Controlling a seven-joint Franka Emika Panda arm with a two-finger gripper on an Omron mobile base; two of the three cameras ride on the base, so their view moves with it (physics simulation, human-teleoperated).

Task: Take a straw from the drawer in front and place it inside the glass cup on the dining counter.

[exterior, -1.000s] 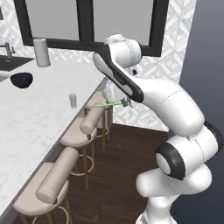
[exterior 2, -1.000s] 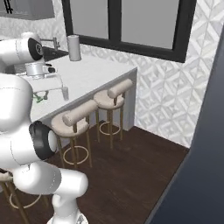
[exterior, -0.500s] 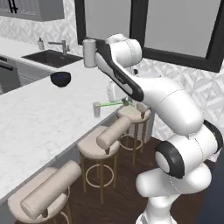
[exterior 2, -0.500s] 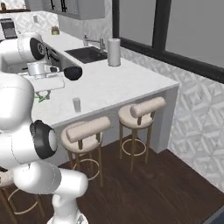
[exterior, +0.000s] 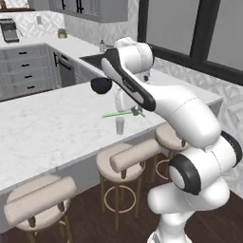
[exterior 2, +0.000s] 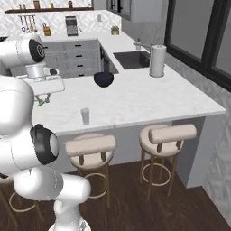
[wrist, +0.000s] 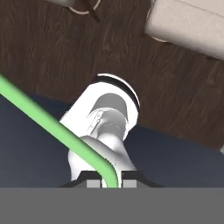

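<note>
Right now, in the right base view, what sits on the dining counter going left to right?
Glass cup → dark bowl → paper towel roll.

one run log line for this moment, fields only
pincer: shut on straw | straw: held level short of glass cup | cup: upright near dining counter edge | insert: not yet
</note>
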